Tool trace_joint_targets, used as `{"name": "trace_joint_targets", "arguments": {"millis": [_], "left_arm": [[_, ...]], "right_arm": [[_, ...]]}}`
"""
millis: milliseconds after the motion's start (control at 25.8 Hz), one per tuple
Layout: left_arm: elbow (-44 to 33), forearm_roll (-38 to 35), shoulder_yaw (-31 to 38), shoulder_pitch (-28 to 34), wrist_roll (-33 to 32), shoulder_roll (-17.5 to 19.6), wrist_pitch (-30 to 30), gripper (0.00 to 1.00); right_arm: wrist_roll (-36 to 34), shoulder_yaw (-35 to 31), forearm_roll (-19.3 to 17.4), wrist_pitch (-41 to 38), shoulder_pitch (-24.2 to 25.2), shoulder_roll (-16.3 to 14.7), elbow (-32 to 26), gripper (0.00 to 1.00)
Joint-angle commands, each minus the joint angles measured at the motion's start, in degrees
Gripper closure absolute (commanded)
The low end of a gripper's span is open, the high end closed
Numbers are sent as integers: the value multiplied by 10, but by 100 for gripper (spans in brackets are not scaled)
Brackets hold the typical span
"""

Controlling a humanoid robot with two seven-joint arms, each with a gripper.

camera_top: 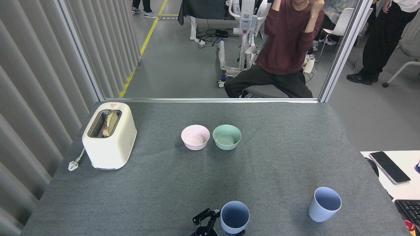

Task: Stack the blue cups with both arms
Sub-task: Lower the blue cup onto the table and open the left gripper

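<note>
One blue cup (234, 217) is at the bottom middle of the head view, upright with its mouth open toward me. My left gripper (213, 226) is shut around it; one black finger (204, 217) shows on the cup's left, and the rest of the gripper is cut off by the frame's bottom edge. A second blue cup (324, 204) stands upright on the grey table (164, 190) at the front right, with nothing touching it. My right arm and its gripper are out of view.
A cream toaster (110, 135) holding bread stands at the left. A pink bowl (195, 137) and a mint-green bowl (226, 137) sit side by side mid-table. A person sits beyond the far edge. At the right, a white desk holds a phone (389, 167).
</note>
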Motion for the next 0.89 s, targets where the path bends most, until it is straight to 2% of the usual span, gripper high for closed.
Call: {"name": "trace_joint_targets", "arguments": {"millis": [0,348,619,852], "left_arm": [[12,0,0,-1,19,-1,-1,20],[19,0,0,-1,33,-1,0,19],[20,0,0,0,43,0,-1,1],[20,-1,0,1,45,0,-1,1]], "right_arm": [[-1,1,0,1,-1,0,0,0],[-1,1,1,1,-1,0,1,0],[-1,0,1,1,-1,0,0,0],[-1,-1,1,1,0,-1,0,0]]}}
